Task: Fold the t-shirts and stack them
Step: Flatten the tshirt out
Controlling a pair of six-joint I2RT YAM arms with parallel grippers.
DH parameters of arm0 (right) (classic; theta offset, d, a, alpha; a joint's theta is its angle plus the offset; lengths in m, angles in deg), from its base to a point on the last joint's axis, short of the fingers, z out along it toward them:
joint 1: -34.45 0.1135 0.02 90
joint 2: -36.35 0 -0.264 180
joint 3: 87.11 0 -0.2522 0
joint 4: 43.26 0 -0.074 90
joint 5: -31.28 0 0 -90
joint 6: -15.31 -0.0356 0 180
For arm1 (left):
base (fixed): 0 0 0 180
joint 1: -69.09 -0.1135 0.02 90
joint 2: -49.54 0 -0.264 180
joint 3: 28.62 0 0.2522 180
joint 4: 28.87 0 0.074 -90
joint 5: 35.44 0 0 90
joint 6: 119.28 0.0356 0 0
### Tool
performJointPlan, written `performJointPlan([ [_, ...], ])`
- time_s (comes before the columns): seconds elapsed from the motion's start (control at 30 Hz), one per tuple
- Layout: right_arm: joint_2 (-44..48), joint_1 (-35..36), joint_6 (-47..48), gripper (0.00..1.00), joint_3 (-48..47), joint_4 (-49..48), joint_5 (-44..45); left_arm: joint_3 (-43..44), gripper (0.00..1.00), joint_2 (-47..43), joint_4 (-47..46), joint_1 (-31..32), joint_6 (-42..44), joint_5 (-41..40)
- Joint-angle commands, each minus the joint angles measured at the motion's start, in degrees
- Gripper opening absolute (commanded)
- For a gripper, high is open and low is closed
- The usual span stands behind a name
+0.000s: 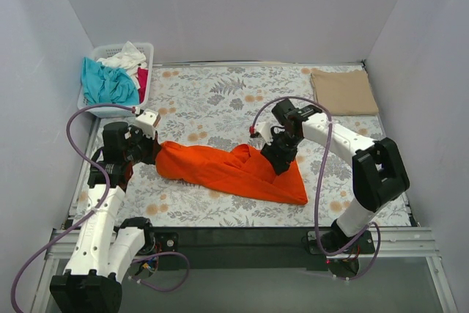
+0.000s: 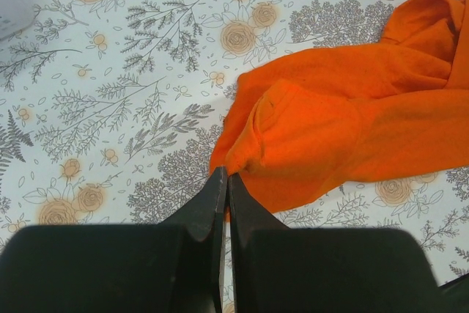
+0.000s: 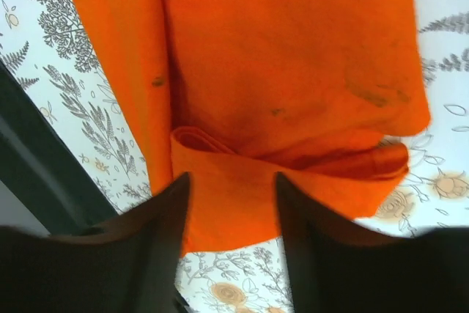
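The bright orange t-shirt (image 1: 234, 172) lies bunched and stretched across the middle of the floral table. My left gripper (image 1: 152, 149) is shut on its left edge; in the left wrist view the shut jaws (image 2: 226, 176) pinch a corner of the orange cloth (image 2: 344, 122). My right gripper (image 1: 281, 157) hovers over the shirt's right part. In the right wrist view it (image 3: 231, 179) is open, with a fold of orange cloth (image 3: 286, 71) below and between the fingers. A folded tan t-shirt (image 1: 344, 91) lies at the back right.
A white slatted basket (image 1: 146, 54) at the back left holds teal (image 1: 107, 84), white (image 1: 124, 57) and pink-red (image 1: 142, 78) shirts. Grey walls close in the table on three sides. A black rail (image 1: 242, 238) runs along the near edge.
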Motion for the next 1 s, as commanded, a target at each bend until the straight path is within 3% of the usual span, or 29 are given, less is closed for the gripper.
performJointPlan([
  [0.0,0.5,1.3,0.8,0.42,3.0,1.8,2.8,-0.7,0.00,-0.8,-1.0,-0.4,0.7,-0.4],
  [0.2,8.5,-0.1,7.2,0.01,10.9,4.0,11.4,-2.2,0.00,-1.8,-1.1,-0.4,0.4,-1.1],
  [0.47,14.7,-18.6,20.3,0.01,9.3,9.6,14.9,-2.2,0.00,-2.2,-0.7,-0.4,0.6,-1.2],
  [0.5,14.2,-19.3,20.0,0.08,8.1,9.8,14.2,-2.4,0.00,-2.2,-0.8,-0.4,0.5,-1.2],
  [0.53,13.4,-20.0,18.7,0.22,5.9,9.8,11.0,-2.4,0.00,-2.0,-0.9,-0.3,0.5,-1.0],
  [0.63,7.8,-20.0,9.9,0.41,-4.4,9.3,0.9,-2.6,0.00,-1.6,-1.2,-0.4,0.0,-0.2],
  [0.8,-6.5,-20.0,-4.8,0.43,-16.4,5.9,-10.0,-1.8,0.00,-0.9,-1.1,-0.3,-0.2,0.3],
  [0.97,-16.1,-18.7,-11.3,0.48,-20.6,2.1,-14.1,-1.6,0.00,-0.8,-1.1,-0.4,-0.2,0.7],
])
